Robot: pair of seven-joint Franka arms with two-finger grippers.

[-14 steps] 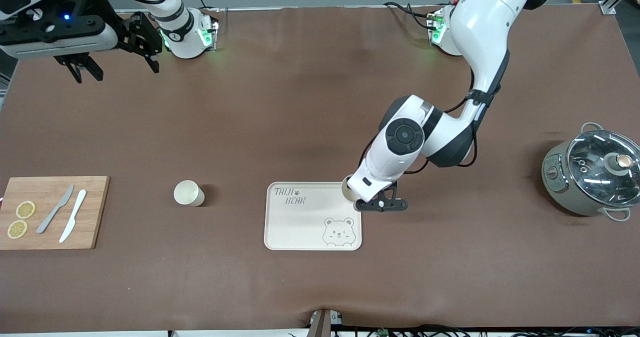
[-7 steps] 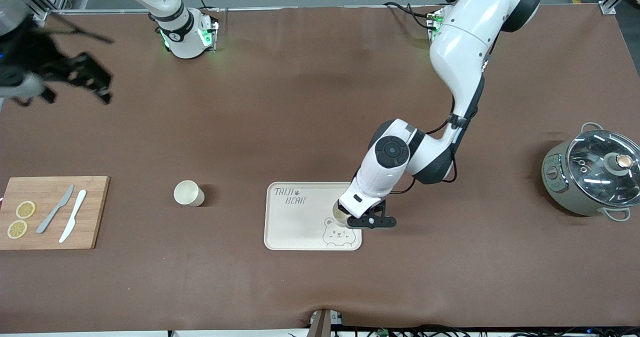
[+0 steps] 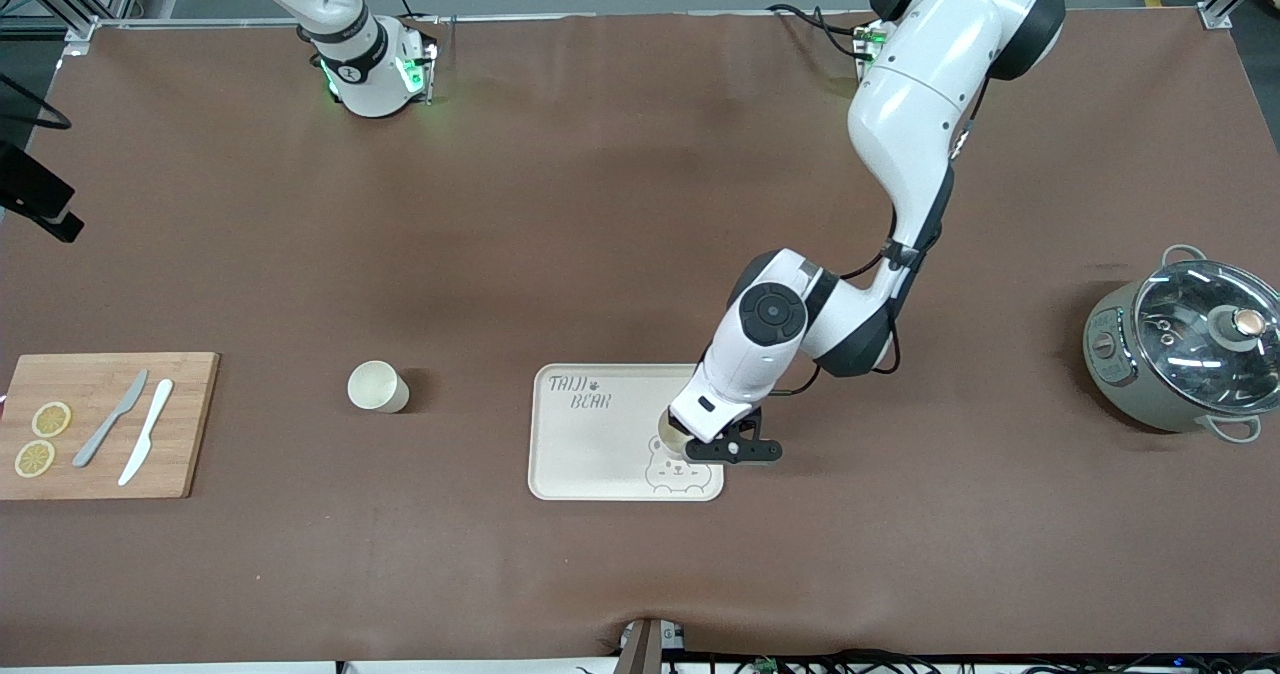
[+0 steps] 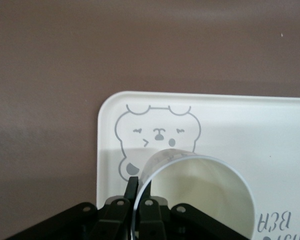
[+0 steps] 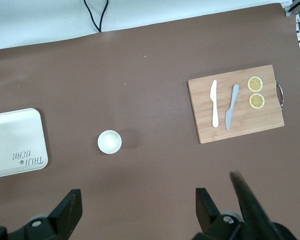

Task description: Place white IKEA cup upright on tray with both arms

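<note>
left gripper (image 4: 138, 210): clamped on cup (image 4: 200, 192) rim over tray (image 4: 250, 120) | right gripper (image 5: 135, 212): wide, holding nothing

The left arm (image 3: 900, 134) spans the surface (image 3: 600, 204) from its base to the tray (image 3: 590, 454), blocking passage there. A second cup (image 3: 377, 387) stands between tray and cutting board (image 3: 105, 424). The pot (image 3: 1180, 354) occupies the left arm's end. Open surface lies nearer the front camera.
</note>
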